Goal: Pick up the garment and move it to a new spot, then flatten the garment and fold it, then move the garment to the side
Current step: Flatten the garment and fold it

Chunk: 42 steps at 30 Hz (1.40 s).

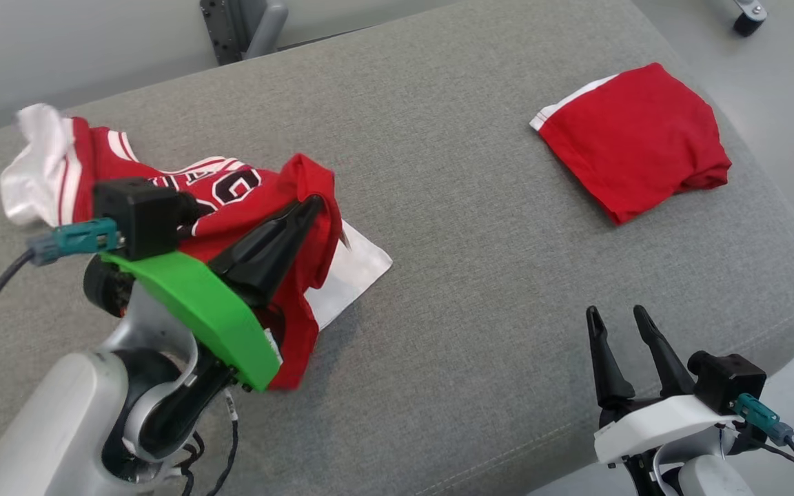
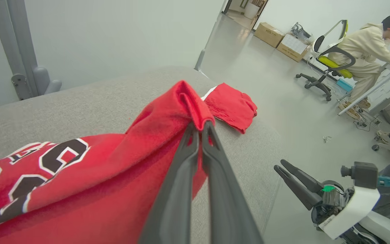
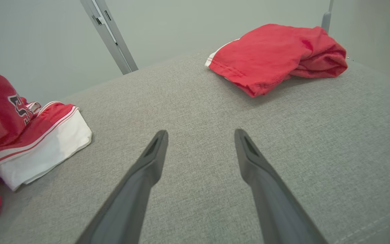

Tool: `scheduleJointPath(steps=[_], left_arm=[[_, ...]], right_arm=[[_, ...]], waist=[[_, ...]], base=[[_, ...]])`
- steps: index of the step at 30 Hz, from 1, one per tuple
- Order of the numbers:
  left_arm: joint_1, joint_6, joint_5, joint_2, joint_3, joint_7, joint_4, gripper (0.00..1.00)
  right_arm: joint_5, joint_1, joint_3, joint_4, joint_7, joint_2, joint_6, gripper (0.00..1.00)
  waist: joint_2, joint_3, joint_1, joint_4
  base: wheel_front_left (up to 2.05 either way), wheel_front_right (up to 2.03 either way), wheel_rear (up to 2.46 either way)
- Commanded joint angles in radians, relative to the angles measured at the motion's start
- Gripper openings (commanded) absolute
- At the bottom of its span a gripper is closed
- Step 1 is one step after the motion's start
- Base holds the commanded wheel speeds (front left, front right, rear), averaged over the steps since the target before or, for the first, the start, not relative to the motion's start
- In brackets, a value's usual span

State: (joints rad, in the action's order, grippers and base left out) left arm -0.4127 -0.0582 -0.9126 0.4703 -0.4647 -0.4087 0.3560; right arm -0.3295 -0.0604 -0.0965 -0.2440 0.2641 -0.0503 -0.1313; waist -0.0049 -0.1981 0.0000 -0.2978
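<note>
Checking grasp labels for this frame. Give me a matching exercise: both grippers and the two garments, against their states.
1. left gripper
2. right gripper
3. lettered jersey
4. plain red garment

A. folded, lying at the grey cushion's far right
B. open above bare cushion
C. shut on a pinched fold
D. bunched, one fold lifted

Pairs: 1-C, 2-B, 3-D, 4-A
</note>
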Motion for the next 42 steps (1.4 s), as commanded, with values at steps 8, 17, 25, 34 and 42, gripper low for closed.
scheduleJointPath(steps=[8, 17, 25, 34, 42], left_arm=[[0.044, -0.042, 0.080, 0.000, -0.021, 0.064, -0.396, 0.00], [0.166, -0.052, 0.036, -0.013, 0.037, 0.187, -0.495, 0.00], [0.249, -0.085, 0.008, -0.029, 0.092, 0.280, -0.405, 1.00], [0.337, -0.098, -0.083, -0.097, 0.153, 0.344, -0.238, 1.00], [0.280, -0.060, -0.137, -0.143, 0.121, 0.307, -0.269, 1.00]], right_arm=[[0.006, 0.000, 0.006, 0.006, 0.000, -0.001, 0.001, 1.00], [0.034, 0.008, 0.023, 0.008, 0.000, -0.001, 0.001, 1.00], [0.047, 0.001, 0.023, 0.007, 0.000, -0.001, 0.001, 1.00], [0.046, 0.009, 0.022, 0.003, 0.000, -0.001, 0.001, 1.00], [0.045, -0.013, 0.010, 0.002, 0.000, -0.001, 0.001, 1.00]], waist=[[0.0049, -0.043, 0.0000, -0.024], [0.0049, -0.052, 0.0000, 0.049], [0.0049, -0.049, 0.0000, 0.120], [0.0049, -0.047, 0.0000, 0.146], [0.0049, -0.060, 0.0000, 0.143]], base=[[0.00, 0.00, 0.00], [0.00, 0.00, 0.00], [0.00, 0.00, 0.00], [0.00, 0.00, 0.00], [0.00, 0.00, 0.00]])
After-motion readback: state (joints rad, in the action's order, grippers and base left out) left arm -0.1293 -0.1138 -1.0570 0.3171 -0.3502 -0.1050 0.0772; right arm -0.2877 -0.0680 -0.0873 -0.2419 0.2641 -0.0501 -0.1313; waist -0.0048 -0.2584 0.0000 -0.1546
